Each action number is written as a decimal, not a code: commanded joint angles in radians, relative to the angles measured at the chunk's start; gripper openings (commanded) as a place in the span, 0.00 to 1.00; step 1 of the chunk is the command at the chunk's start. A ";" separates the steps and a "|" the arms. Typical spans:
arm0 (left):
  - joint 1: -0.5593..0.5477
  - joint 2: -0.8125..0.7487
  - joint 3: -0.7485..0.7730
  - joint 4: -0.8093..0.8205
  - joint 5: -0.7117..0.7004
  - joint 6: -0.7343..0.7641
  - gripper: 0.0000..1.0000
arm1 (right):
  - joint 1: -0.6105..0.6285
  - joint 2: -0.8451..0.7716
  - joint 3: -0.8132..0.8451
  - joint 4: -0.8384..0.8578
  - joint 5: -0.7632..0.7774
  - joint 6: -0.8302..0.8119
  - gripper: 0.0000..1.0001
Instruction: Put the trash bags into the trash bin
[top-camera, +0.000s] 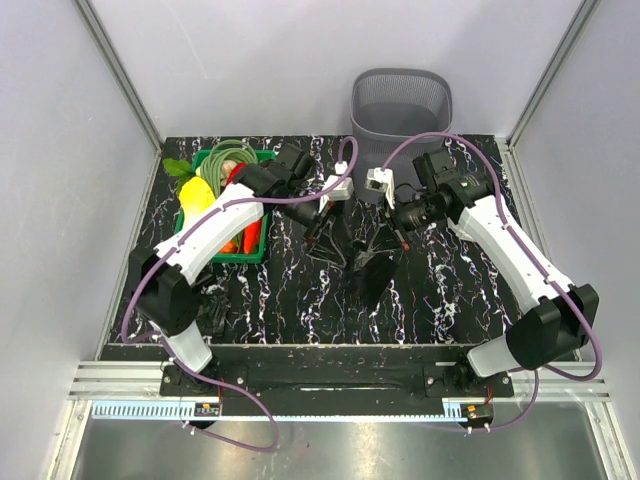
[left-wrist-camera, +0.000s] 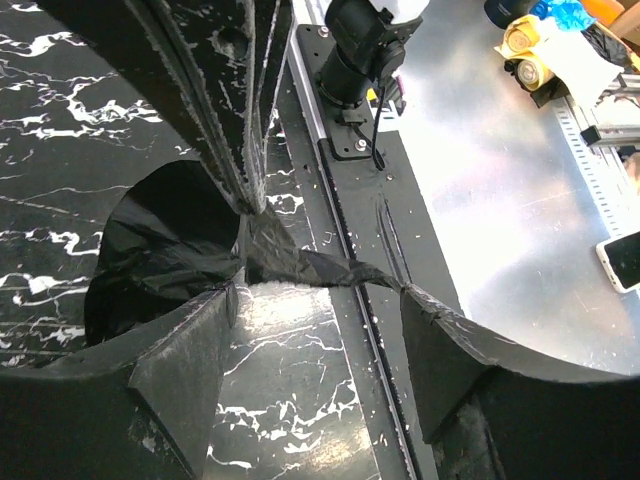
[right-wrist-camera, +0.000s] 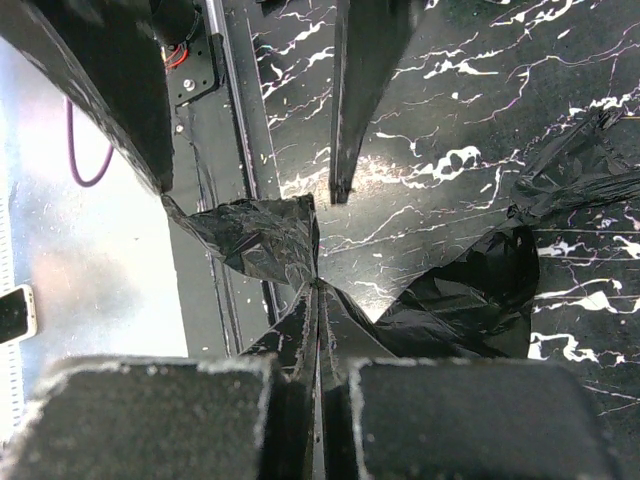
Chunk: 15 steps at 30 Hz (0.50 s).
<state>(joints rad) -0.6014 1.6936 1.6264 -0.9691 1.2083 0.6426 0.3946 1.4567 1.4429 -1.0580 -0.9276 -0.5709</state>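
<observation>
A black trash bag (top-camera: 368, 262) hangs crumpled over the middle of the marbled table, between my two grippers. My right gripper (top-camera: 402, 218) is shut on a fold of it; in the right wrist view the film (right-wrist-camera: 262, 236) spreads out from the closed gripper (right-wrist-camera: 320, 296). My left gripper (top-camera: 318, 226) is open, its fingers (left-wrist-camera: 180, 365) wide apart, with a strip of the bag (left-wrist-camera: 320, 268) stretched across the tips. More black film (right-wrist-camera: 585, 170) lies on the table to the side. The grey mesh trash bin (top-camera: 401, 104) stands on the table at its far edge.
A green crate (top-camera: 262, 157) with vegetables and a yellow item (top-camera: 197, 196) sits at the back left under the left arm. A dark crumpled object (top-camera: 215, 306) lies by the left arm's base. Frame posts stand at the back corners.
</observation>
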 joint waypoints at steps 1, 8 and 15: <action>-0.037 0.014 -0.039 0.120 0.027 -0.039 0.70 | 0.006 0.007 0.045 -0.007 -0.020 -0.009 0.00; -0.057 0.005 -0.066 0.250 -0.009 -0.133 0.38 | 0.006 0.014 0.048 -0.005 -0.023 -0.007 0.00; -0.058 0.009 -0.062 0.250 0.007 -0.146 0.00 | 0.006 0.021 0.043 -0.004 -0.011 -0.007 0.00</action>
<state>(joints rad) -0.6594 1.7084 1.5459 -0.7647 1.1854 0.4992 0.3946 1.4738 1.4494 -1.0634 -0.9283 -0.5705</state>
